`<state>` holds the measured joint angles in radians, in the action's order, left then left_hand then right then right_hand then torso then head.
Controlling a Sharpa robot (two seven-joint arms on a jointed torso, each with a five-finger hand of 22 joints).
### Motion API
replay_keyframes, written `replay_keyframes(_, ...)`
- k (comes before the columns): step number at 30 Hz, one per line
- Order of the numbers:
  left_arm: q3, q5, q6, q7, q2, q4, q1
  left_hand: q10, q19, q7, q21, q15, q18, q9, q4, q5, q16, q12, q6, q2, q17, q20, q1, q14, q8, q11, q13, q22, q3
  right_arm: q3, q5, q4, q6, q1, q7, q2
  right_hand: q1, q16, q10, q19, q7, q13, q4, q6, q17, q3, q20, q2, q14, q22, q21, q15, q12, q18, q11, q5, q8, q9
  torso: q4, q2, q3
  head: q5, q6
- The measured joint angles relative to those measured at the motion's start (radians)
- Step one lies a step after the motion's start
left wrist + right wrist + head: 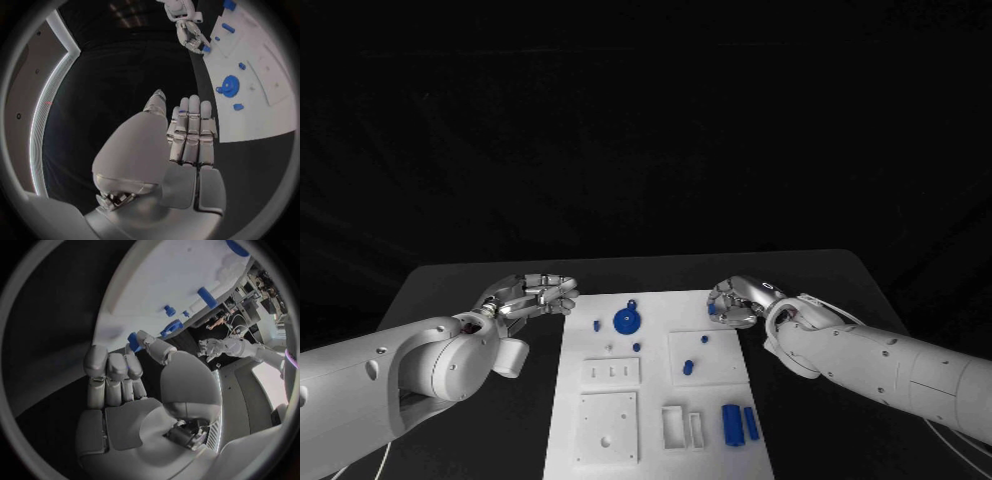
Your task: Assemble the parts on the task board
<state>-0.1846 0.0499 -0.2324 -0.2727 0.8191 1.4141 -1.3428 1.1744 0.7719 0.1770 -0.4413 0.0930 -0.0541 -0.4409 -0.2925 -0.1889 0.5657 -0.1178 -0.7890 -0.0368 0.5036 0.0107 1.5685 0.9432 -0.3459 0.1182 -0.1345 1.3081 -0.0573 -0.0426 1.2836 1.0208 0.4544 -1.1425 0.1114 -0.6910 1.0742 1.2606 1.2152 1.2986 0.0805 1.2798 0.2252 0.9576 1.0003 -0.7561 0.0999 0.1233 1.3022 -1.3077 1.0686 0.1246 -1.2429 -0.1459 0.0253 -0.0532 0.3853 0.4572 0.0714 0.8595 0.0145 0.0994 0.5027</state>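
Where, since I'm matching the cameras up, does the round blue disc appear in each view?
Head view: the round blue disc lies on the white board's far part, toward the left hand.
Left wrist view: on the board, beyond that hand's fingertips.
Right wrist view: probably the blue shape near the board's edge; uncertain.
Shared landmark: the white board.

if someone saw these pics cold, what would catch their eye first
Most striking is the long white task board in the middle of the black table, dotted with small blue parts, above all a round blue disc-shaped part near its far end. The silver left hand hangs by the board's far left corner holding nothing, while the silver right hand at the far right corner pinches a small blue part.
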Motion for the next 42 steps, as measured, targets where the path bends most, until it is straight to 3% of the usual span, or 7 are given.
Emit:
replay_keyframes(7, 0.000, -0.031, 0.000, 0.014, -0.004, -0.005, 0.000, 0.070, 0.002, -0.024, -0.010, -0.011, 0.000, -0.007, 0.000, 0.000, 0.014, -0.020, -0.064, 0.018, -0.001, 0.002, -0.021, 0.011, -0.018, -0.028, -0.016, 0.000, 0.000, 0.007, 0.028, 0.102, -0.002, -0.026, -0.062, -0.023, -0.004, 0.000, 0.005, 0.000, -0.001, 0.007, 0.011, 0.001, 0.000, -0.003, 0.000, -0.004, 0.004, 0.000, 0.000, 0.004, -0.007, -0.001, 0.005, 0.000, 0.001, 0.000, -0.0029, -0.003, -0.0005, 0.000, -0.006)
replay_keyframes(15, 0.000, -0.106, 0.002, 0.093, -0.028, -0.028, -0.001, 0.147, 0.048, -0.036, -0.039, -0.045, 0.001, -0.006, -0.001, 0.024, 0.058, -0.044, -0.097, -0.006, 0.017, 0.033, -0.121, 0.074, -0.018, -0.066, -0.041, 0.000, -0.006, 0.009, 0.097, 0.216, -0.038, -0.070, -0.159, -0.023, -0.005, 0.000, 0.013, 0.000, -0.001, 0.010, 0.019, 0.001, 0.002, -0.011, 0.000, -0.005, 0.004, 0.000, 0.000, 0.004, -0.011, -0.001, 0.005, -0.006, 0.001, 0.000, -0.0113, -0.020, -0.0017, -0.012, -0.012)
replay_keyframes(24, -0.006, -0.132, 0.019, 0.213, -0.083, -0.065, -0.001, 0.147, 0.047, -0.018, -0.043, -0.042, 0.001, 0.011, -0.001, 0.085, 0.058, -0.020, -0.079, -0.048, 0.023, 0.039, -0.276, 0.070, 0.021, -0.066, -0.059, 0.000, 0.041, 0.009, 0.180, 0.296, -0.073, -0.086, -0.249, 0.031, -0.005, 0.000, 0.013, 0.000, -0.001, 0.011, 0.025, 0.001, 0.003, -0.017, 0.000, -0.005, 0.004, 0.000, 0.000, 0.004, -0.011, -0.002, 0.005, -0.027, 0.001, 0.000, -0.0195, -0.054, -0.0047, -0.039, -0.002)
replay_keyframes(30, -0.023, -0.132, 0.045, 0.277, -0.100, -0.069, -0.001, 0.101, 0.002, -0.018, -0.035, -0.025, 0.001, 0.011, -0.002, 0.108, 0.039, 0.019, -0.079, -0.065, 0.019, 0.025, -0.426, 0.024, 0.026, -0.037, -0.061, 0.000, 0.090, 0.009, 0.222, 0.305, -0.079, -0.086, -0.289, 0.080, -0.011, 0.000, 0.013, 0.000, -0.001, 0.012, 0.026, 0.002, 0.003, -0.015, 0.000, -0.010, 0.005, 0.000, 0.000, 0.003, -0.011, -0.002, 0.005, -0.028, 0.001, 0.000, -0.0219, -0.072, -0.0063, -0.057, 0.005)
replay_keyframes(34, -0.035, -0.133, 0.059, 0.306, -0.106, -0.060, 0.000, 0.089, -0.022, -0.023, -0.032, -0.017, 0.001, 0.010, 0.001, 0.006, 0.039, 0.028, -0.084, -0.067, 0.021, 0.015, -0.474, 0.010, 0.026, -0.029, -0.068, 0.000, 0.122, 0.009, 0.242, 0.306, -0.080, -0.086, -0.308, 0.109, -0.011, 0.000, 0.013, 0.002, -0.002, 0.012, 0.029, 0.002, 0.003, -0.018, -0.002, -0.010, 0.002, 0.000, 0.000, 0.005, -0.011, -0.002, 0.005, -0.034, 0.001, 0.000, -0.0223, -0.081, -0.0065, -0.061, 0.011)
replay_keyframes(39, -0.035, -0.134, 0.066, 0.324, -0.112, -0.051, -0.001, 0.089, -0.029, -0.034, -0.039, -0.018, 0.000, -0.002, 0.007, -0.126, 0.046, 0.028, -0.095, -0.054, 0.030, 0.014, -0.427, 0.004, 0.015, -0.029, -0.082, 0.000, 0.111, 0.006, 0.256, 0.308, -0.080, -0.086, -0.322, 0.132, -0.011, 0.000, 0.013, 0.002, -0.002, 0.012, 0.032, 0.002, 0.003, -0.021, -0.002, -0.010, 0.002, 0.000, 0.000, 0.005, -0.011, -0.002, 0.005, -0.036, 0.001, 0.000, -0.0229, -0.087, -0.0068, -0.063, 0.016)
replay_keyframes(42, -0.036, -0.134, 0.067, 0.331, -0.115, -0.047, -0.001, 0.091, -0.029, -0.034, -0.039, -0.018, 0.000, -0.005, 0.008, -0.151, 0.046, 0.028, -0.095, -0.048, 0.032, 0.014, -0.401, 0.004, 0.014, -0.031, -0.087, 0.000, 0.104, 0.004, 0.262, 0.311, -0.082, -0.086, -0.328, 0.142, -0.011, 0.000, 0.013, 0.002, -0.002, 0.012, 0.032, 0.002, 0.003, -0.021, -0.002, -0.010, 0.001, 0.000, 0.000, 0.005, -0.011, -0.002, 0.005, -0.040, 0.001, 0.000, -0.0233, -0.089, -0.0069, -0.064, 0.018)
